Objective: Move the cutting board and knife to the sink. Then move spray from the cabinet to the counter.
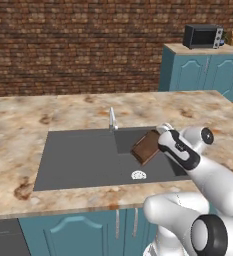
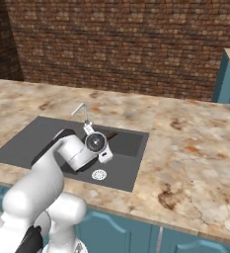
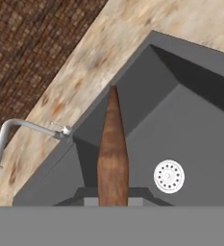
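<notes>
The cutting board point(image 1: 146, 147) is up in the air over the sink point(image 1: 78, 160), held by the gripper point(image 3: 113, 197). In the left base view the dark brown board hangs tilted above the deep right part of the sink, with one corner pointing down toward the round white drain point(image 1: 138, 175). It sits just to the right of the faucet point(image 1: 112, 119) and a little in front of it. In the hand view the board point(image 3: 113, 149) is seen from its thin edge, like a tall brown sliver standing up between the two dark fingertips point(image 3: 87, 194), which are squeezed onto it from both sides. Past the board in that view are the grey sink floor, the drain point(image 3: 168, 176) off to one side and the bent silver faucet point(image 3: 17, 132) on the other. The white arm reaches out from the base over the front edge of the counter point(image 1: 18, 120) and bends down at the wrist, so the hand points toward the sink. In the right base view the arm's round wrist point(image 2: 95, 143) sits above the sink point(image 2: 22, 141), close to the faucet point(image 2: 82, 114), and it hides the board from that side. The beige stone counter runs all around the sink. Far behind the sink, to the right, a black microwave point(image 1: 203, 36) sits on top of teal cupboards point(image 1: 203, 72) by the brick wall point(image 1: 73, 45).
</notes>
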You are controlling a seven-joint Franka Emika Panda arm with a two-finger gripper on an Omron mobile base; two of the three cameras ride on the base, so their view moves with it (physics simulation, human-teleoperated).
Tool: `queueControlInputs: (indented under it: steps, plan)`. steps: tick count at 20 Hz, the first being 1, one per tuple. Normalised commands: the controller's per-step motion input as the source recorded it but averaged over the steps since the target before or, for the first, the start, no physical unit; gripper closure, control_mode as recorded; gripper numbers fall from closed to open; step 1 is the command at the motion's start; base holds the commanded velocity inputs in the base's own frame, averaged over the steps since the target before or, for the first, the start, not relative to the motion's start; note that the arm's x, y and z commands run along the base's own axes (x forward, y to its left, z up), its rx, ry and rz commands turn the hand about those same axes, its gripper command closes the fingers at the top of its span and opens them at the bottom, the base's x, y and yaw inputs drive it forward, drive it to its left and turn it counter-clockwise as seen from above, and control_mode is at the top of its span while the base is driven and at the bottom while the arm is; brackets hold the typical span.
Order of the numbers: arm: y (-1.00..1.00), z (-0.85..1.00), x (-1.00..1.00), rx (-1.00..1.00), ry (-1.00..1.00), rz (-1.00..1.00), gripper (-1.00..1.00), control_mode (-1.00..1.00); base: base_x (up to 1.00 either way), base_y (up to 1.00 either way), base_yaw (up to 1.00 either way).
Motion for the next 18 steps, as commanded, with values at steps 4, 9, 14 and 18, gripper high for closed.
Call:
queueControlInputs:
  steps: [4,9,14,18]
  plan:
    - [0.32,-0.25,0.0,-0.12,0.04,0.01,1.0,-1.0,0.0,0.0,0.0]
    - [0.32,-0.27,0.0,-0.13,0.06,0.0,1.0,-1.0,0.0,0.0,0.0]
    - [0.3,-0.39,0.0,-0.1,0.02,-0.01,1.0,-1.0,0.0,0.0,0.0]
    - [0.1,-0.45,0.0,-0.01,-0.07,0.0,1.0,-1.0,0.0,0.0,0.0]
